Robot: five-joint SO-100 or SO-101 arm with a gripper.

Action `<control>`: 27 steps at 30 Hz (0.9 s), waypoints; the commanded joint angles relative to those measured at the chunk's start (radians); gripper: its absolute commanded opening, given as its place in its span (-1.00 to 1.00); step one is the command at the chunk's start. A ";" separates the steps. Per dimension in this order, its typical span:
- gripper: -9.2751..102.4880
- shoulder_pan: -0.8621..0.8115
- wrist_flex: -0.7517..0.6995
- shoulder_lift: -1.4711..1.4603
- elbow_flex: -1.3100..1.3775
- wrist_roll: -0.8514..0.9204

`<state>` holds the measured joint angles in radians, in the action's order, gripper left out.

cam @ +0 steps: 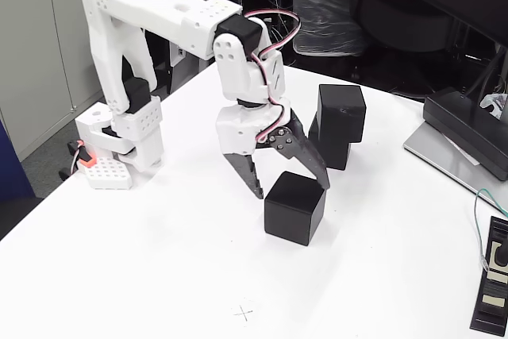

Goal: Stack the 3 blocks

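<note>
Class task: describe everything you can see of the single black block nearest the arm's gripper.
The single block is a matte black cube with slightly rounded edges, resting flat on the white table, one corner turned toward the camera. It stands apart from the two stacked blocks behind it. The open gripper hangs at its upper left; the dark finger reaches its top edge, though contact is unclear.

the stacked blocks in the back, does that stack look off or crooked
Yes. The top block sits shifted right on the lower block, overhanging its edge instead of squared up. The third block stands alone by the open gripper.
</note>
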<state>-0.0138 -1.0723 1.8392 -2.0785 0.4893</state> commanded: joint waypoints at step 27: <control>-0.24 0.038 0.101 -0.198 0.014 -0.110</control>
<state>0.0184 -0.9771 1.6536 -2.0739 0.3896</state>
